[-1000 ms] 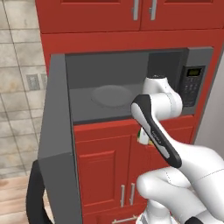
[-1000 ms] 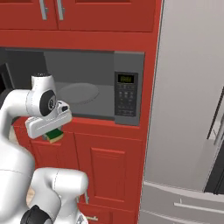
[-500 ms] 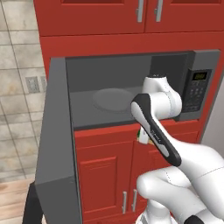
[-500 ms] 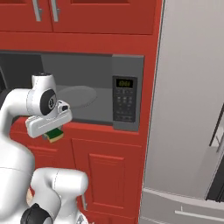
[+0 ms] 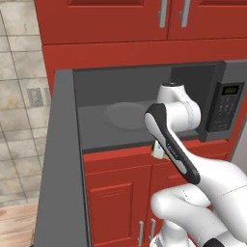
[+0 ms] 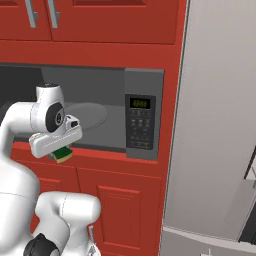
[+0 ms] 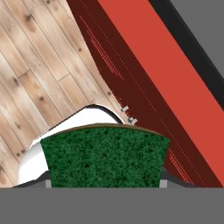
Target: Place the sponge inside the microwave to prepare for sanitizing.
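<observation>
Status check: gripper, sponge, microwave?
Gripper shut on sponge, just outside and below the cavity lip. Microwave door open, turntable bare. Nothing blocking the opening.

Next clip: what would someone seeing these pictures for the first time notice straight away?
First, the microwave built into the red cabinets, its door swung wide open at the left and the round turntable bare inside. Next, the white arm's hand just below the front edge of the cavity, gripping the green and yellow sponge, whose dark green top fills the lower part of the hand view. The sponge is not yet inside.
</observation>
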### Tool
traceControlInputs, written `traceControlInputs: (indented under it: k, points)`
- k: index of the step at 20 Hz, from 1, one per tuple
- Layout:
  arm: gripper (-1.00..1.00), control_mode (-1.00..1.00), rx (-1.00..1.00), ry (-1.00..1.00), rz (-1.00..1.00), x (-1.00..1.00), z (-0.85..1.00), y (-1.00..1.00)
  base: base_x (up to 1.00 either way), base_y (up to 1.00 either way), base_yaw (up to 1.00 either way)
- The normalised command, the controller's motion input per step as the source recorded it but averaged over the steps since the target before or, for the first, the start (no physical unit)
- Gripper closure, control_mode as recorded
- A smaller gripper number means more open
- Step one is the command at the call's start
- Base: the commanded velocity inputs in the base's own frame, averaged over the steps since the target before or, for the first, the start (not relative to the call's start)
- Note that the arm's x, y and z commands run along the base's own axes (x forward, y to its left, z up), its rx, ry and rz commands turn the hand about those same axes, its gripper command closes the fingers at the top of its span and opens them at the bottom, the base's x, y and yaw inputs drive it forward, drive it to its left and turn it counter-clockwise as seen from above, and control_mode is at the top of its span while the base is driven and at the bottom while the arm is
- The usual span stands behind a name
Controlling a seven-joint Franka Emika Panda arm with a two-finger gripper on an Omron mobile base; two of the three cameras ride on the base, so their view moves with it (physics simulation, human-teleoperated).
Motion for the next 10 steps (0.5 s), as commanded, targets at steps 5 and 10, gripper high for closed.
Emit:
traceControlInputs:
  k: [5, 10]
  points:
    - [1.0, 1.0, 0.0, 0.0, 0.0, 0.0, 0.0, 0.0, 0.07, 0.04, 0.0]
    - [1.0, 1.0, 0.0, 0.0, 0.0, 0.0, 0.0, 0.0, 0.0, 0.0, 0.0]
